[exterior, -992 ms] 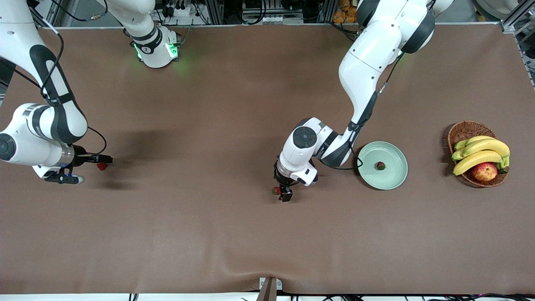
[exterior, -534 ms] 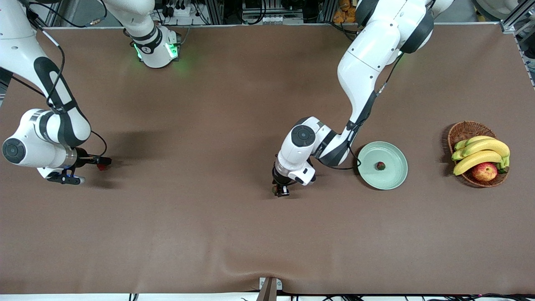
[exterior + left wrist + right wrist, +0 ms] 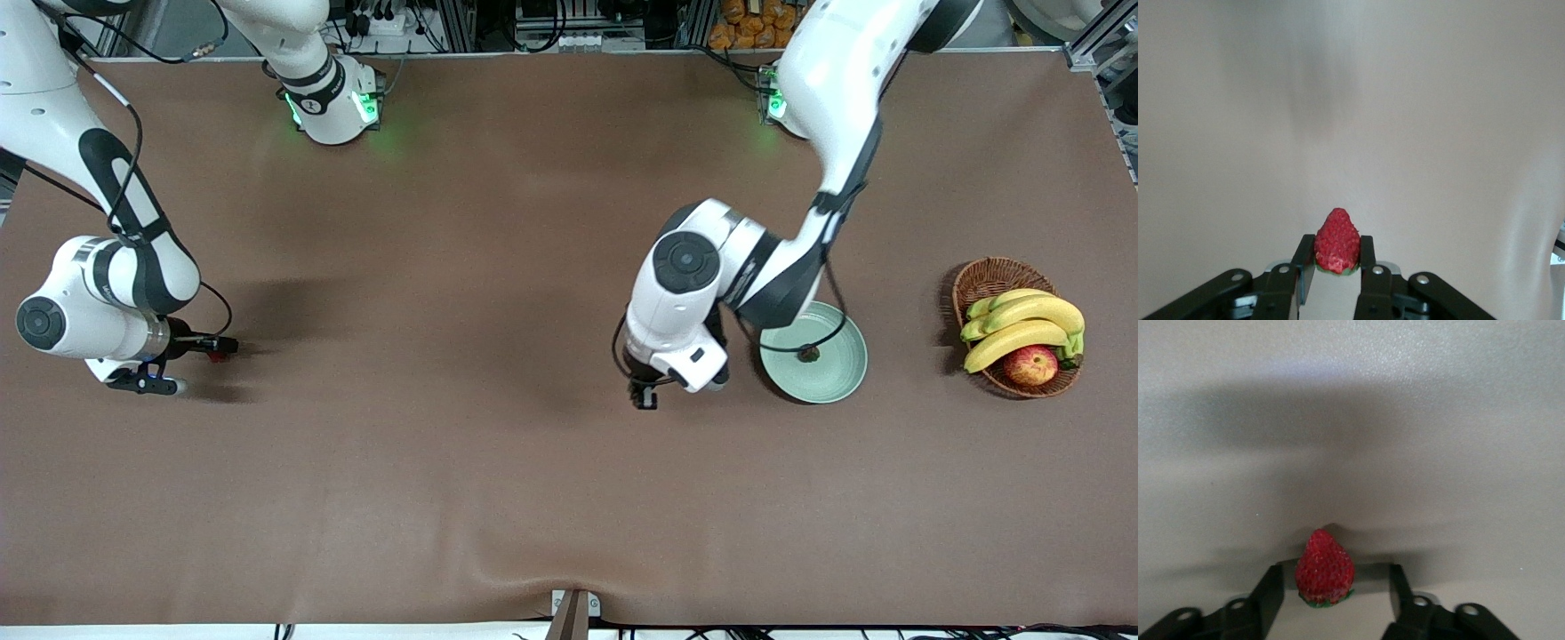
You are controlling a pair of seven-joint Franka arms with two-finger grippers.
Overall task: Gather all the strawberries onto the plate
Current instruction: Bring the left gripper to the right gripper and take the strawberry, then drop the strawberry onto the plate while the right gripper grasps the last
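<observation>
Left gripper [image 3: 1337, 267] is clamped on a strawberry [image 3: 1337, 241], red tip poking out past the fingertips, up over bare table [image 3: 498, 498] at about 9 o'clock from the plate [image 3: 840, 378], about a plate's width from its rim. Right gripper [image 3: 1335, 590] is down at the right arm's end of the table, fingers spread either side of another berry [image 3: 1325, 570], neither finger touching it yet. A third one [image 3: 808, 354] sits in the plate.

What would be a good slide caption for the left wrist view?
Left gripper shut on a red strawberry, lifted above the brown table.
</observation>
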